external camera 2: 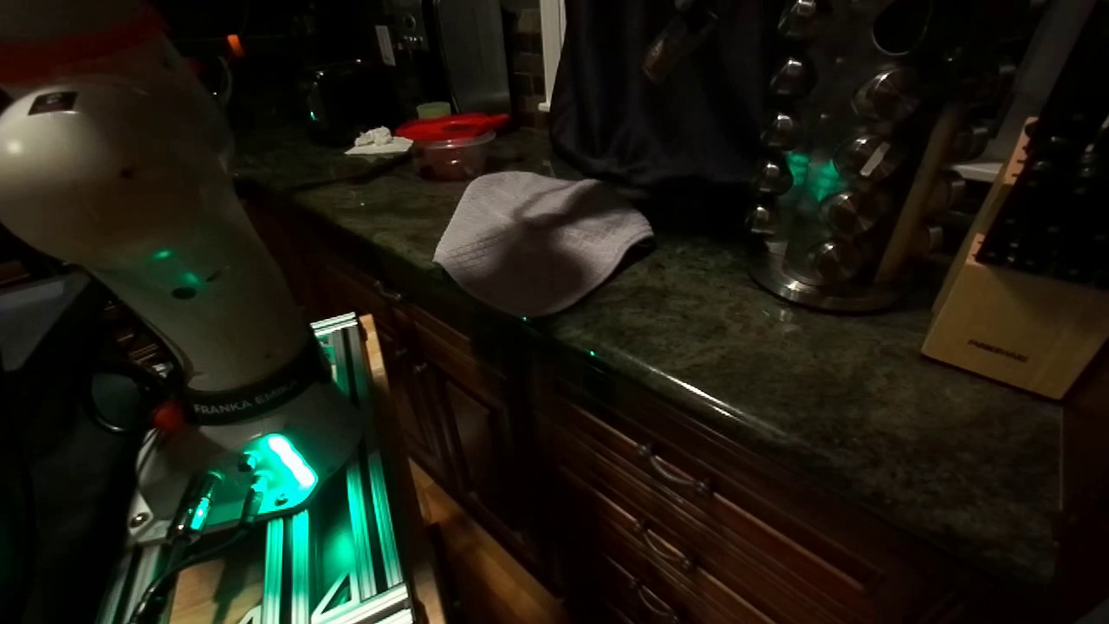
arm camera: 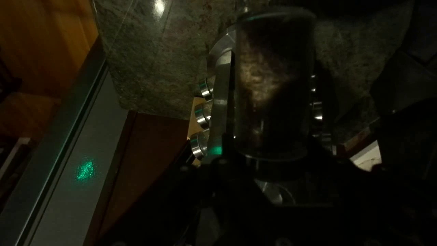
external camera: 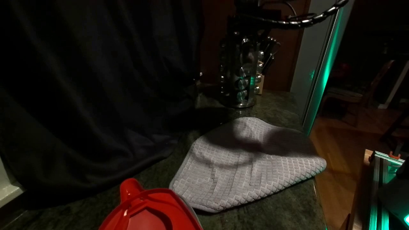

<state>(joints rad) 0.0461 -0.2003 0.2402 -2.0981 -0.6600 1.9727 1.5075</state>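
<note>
Spice jar (arm camera: pixel 273 85) up in the air, pinched by its lid end in the gripper (arm camera: pixel 273 167), though the fingers are nearly lost in the dark! Its long axis runs straight out from the fingertips; in an exterior view it hangs tilted above the countertop (external camera 2: pixel 693 325), in from the front edge, seemingly between the grey cloth (external camera 2: pixel 520 269) reaching that edge and the spice rack (external camera 2: pixel 819 182). Brownish contents show through, kind unclear. Metal-capped jars (external camera 2: pixel 849 212) stud the rack; a knife block (external camera 2: pixel 996 329) stands nearer the end edge. Beyond the cloth, a red-lidded tub (external camera 2: pixel 455 160), filling unclear.
</note>
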